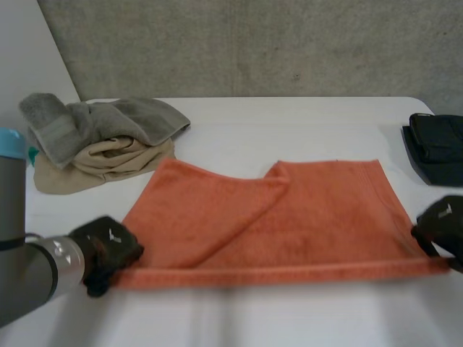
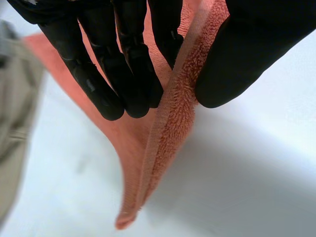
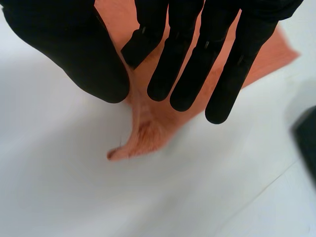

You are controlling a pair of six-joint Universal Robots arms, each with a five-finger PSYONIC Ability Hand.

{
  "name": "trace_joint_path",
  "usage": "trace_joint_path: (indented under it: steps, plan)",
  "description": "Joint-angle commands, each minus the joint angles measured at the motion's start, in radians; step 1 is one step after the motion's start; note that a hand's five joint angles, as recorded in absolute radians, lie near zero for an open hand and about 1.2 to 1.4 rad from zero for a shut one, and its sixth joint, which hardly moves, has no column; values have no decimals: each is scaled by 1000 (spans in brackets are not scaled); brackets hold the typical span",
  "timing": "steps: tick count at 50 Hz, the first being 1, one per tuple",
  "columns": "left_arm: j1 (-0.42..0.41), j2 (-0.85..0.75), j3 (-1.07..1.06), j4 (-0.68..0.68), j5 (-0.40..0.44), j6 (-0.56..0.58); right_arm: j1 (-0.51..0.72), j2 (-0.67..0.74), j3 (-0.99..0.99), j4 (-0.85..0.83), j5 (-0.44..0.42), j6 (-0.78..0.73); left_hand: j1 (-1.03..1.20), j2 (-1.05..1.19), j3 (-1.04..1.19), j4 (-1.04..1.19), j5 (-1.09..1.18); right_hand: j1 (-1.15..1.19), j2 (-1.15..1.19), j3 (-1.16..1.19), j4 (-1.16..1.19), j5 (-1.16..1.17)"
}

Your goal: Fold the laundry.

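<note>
Where the white table [image 1: 289, 123] fills the head view, the orange towel [image 1: 325, 217] lies spread across its middle and near part. The towel's left part is a loose flap lying over the rest, and the flap's edge runs diagonally from the far edge toward the near edge. The near hem is drawn straight between the two hands.

At the table's far left is a heap: a grey towel [image 1: 94, 123] lying on a beige towel [image 1: 108, 163], just beside the orange towel's far-left corner. At the far right is a black folded cloth [image 1: 438, 148], apart from the orange towel.

The left arm [image 1: 29, 267] comes in low from the near left. The left hand [image 1: 108, 253] is at the towel's near-left corner. In the left wrist view the hem passes between the straight fingers [image 2: 118, 74] and the thumb [image 2: 247, 54] and is pinched there, with the corner tip [image 2: 126, 219] drooping past the fingertips.

The right hand [image 1: 443, 223] is at the near-right corner. In the right wrist view the thumb [image 3: 84, 54] and fingers [image 3: 197, 69] close on the cloth from either side, so it is gripped. The corner tip [image 3: 143, 136] pokes out just beyond them, toward the table.
</note>
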Motion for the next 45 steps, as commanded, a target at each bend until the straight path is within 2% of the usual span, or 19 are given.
trace_joint_path:
  steps: [1,7,10,13,16,17,23,25,28,34,45]
  plan:
    - [-24,-93,64,-17,-39,49,23,30,30,-54,115,-143,240,202,210,203,227,258,221,210,199,216]
    - [-48,-198,276,47,-73,14,88,102,-45,-149,114,-86,240,202,210,203,227,258,221,210,199,216]
    - [-41,-283,466,158,-56,2,129,153,-136,-244,115,-23,240,202,210,203,227,258,221,210,199,216]
    - [-32,-322,590,232,-30,-8,160,183,-263,-377,120,72,240,202,210,203,227,258,221,210,199,216]
    - [-26,-342,742,337,19,-40,180,184,-381,-550,121,216,240,202,210,203,227,258,221,210,199,216]
    - [-26,-331,800,379,23,-69,187,179,-430,-657,121,303,240,202,210,203,227,258,221,210,199,216]
    - [-15,-249,890,608,-12,-205,196,99,-484,-977,141,573,240,202,210,203,227,258,221,210,199,216]
    - [-12,-230,887,665,-18,-230,201,81,-483,-1031,152,615,240,202,210,203,227,258,221,210,199,216]
    - [-9,-203,872,739,-26,-250,209,58,-474,-1062,166,649,240,202,210,203,227,258,221,210,199,216]
    - [-5,-175,790,711,-13,-245,216,49,-435,-997,155,647,240,202,210,203,227,258,221,210,199,216]
    - [9,-135,419,693,14,-137,154,44,-176,-870,95,649,240,202,210,203,227,258,221,210,199,216]
